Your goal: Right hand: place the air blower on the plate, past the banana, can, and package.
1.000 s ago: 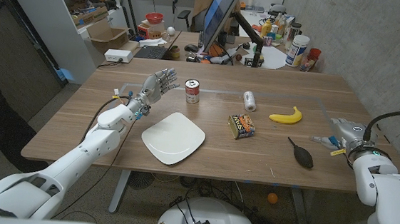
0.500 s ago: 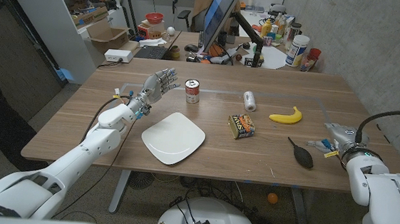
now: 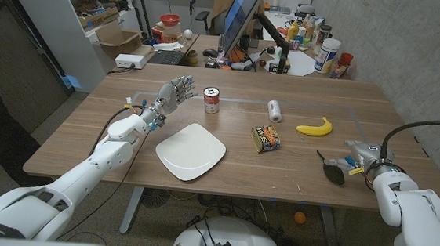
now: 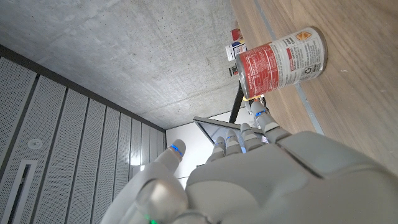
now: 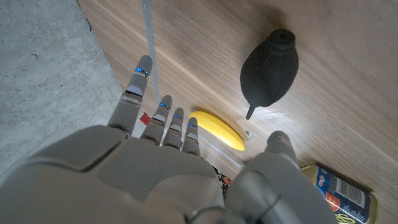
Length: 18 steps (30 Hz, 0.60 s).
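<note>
My right hand (image 3: 361, 156) is empty, fingers spread. The air blower (image 3: 332, 170) lies on the table (image 3: 78, 127) just beside its fingertips, untouched; banana (image 3: 314, 128) beyond. Left hand (image 3: 173, 93) spread, holding nothing, near the can (image 3: 211, 100).

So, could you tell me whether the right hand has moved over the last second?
Yes. In the head view the right hand has slid along the table toward the air blower, which has stayed put, so the gap between them has nearly closed.

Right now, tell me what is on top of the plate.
Nothing lies on the white plate; its top is bare. The air blower sits apart on the table. What's beneath the plate is hidden.
</note>
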Motion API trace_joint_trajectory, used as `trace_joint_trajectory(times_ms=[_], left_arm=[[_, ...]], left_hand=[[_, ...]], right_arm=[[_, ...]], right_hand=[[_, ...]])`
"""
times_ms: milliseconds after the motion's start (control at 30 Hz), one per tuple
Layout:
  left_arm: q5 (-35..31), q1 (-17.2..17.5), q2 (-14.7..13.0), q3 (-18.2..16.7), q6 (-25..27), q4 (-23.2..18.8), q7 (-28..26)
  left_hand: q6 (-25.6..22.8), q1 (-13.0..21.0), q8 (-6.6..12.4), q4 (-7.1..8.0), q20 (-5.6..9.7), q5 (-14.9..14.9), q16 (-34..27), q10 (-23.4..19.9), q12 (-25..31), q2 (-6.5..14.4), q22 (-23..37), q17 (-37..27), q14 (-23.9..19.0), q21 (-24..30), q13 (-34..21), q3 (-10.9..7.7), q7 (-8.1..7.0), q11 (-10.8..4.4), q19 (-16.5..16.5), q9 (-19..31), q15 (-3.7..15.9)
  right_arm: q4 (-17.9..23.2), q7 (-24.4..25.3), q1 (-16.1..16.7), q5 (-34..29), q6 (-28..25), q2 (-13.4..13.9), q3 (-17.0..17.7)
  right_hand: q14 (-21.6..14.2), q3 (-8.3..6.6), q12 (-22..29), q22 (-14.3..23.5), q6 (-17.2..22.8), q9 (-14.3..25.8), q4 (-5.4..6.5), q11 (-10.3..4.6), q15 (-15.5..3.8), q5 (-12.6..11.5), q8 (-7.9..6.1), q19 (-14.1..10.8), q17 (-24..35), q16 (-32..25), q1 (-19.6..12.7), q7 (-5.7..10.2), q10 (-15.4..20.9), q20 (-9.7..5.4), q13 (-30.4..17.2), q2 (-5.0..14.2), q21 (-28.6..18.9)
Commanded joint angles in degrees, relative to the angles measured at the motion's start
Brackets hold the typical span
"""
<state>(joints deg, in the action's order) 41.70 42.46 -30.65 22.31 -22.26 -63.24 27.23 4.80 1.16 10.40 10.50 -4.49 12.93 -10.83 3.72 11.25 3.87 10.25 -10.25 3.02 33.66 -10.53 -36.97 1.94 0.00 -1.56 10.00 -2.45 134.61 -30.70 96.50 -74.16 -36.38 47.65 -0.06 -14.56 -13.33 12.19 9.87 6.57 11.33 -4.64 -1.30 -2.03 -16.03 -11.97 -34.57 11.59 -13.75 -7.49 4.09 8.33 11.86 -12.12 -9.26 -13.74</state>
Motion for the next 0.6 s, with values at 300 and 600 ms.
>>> trace_joint_trajectory(times_ms=[300, 600], left_arm=[[0.43, -0.99, 0.92, 0.16, -0.29, 2.09, 1.32], [0.54, -1.37, 1.19, 0.19, -0.31, 2.66, 1.93]], left_hand=[[0.13, -0.14, 0.13, 0.02, -0.21, 0.31, -0.14, 0.25, 0.32, 6.24, 0.19, -0.21, -0.21, -0.27, -0.10, -0.32, 0.40, 0.17, 0.36, 0.17, -0.30], [0.10, -0.14, 0.14, 0.02, -0.19, 0.31, -0.13, 0.25, 0.32, 6.21, 0.19, -0.21, -0.20, -0.34, -0.11, -0.32, 0.35, 0.30, 0.39, 0.17, -0.29]], right_arm=[[-0.88, -6.54, -4.34, 1.92, -5.51, 4.78, -6.38], [-1.54, -8.83, -6.93, 1.72, -8.45, 6.65, -9.79]], right_hand=[[-1.31, 0.84, 0.24, 0.16, 0.56, 0.10, 0.22, 0.34, -0.05, -0.77, -0.29, -2.17, 0.22, -0.49, 0.91, -0.02, 0.94, 0.02, -0.23, 0.03, -0.25], [-1.37, 1.57, 0.18, 0.15, 1.71, 0.11, 0.53, 0.54, 0.24, -1.11, -0.64, -2.60, 0.27, -0.42, 1.61, 0.13, 0.99, 0.32, -0.24, 0.01, -0.03]])
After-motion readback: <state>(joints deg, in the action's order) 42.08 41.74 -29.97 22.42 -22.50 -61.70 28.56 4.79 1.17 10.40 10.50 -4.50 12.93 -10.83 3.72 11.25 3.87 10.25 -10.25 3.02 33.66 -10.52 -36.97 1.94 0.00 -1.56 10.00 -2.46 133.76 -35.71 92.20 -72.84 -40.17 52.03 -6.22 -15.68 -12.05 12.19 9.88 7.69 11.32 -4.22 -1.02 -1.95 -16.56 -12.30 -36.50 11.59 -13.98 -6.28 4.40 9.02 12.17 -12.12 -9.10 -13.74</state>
